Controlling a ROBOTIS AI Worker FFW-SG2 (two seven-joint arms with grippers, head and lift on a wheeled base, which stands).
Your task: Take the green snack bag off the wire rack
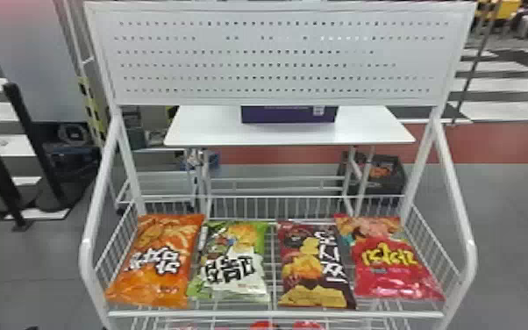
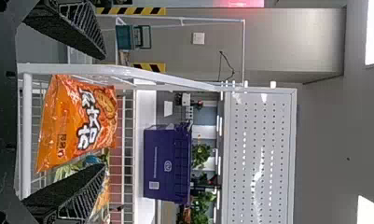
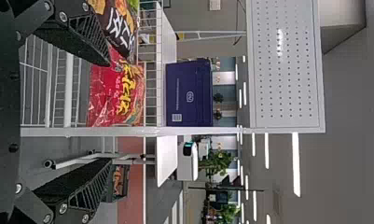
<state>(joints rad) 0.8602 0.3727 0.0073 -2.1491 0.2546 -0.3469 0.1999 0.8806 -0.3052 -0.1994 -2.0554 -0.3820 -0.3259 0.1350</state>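
4 bags (image 1: 153, 259) held on wire rack (image 1: 276, 314), upper tier — incl. 1 green snack bag (image 1: 234, 263); L claw (image 2: 104, 111), R claw (image 3: 109, 112) spread.

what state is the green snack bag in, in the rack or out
In: the green snack bag lies in the wire rack, between the orange bag and brown bag.

Open above green snack bag (image 1: 232, 256); orange bag (image 1: 158, 259), brown bag (image 1: 313, 272) flanking; rail (image 1: 276, 314) in front

Wire rack (image 1: 276, 314) ahead of my left gripper (image 2: 105, 111), bearing, from my left: orange snack bag (image 1: 158, 245), green snack bag (image 1: 232, 263), brown snack bag (image 1: 313, 270), red snack bag (image 1: 390, 267).
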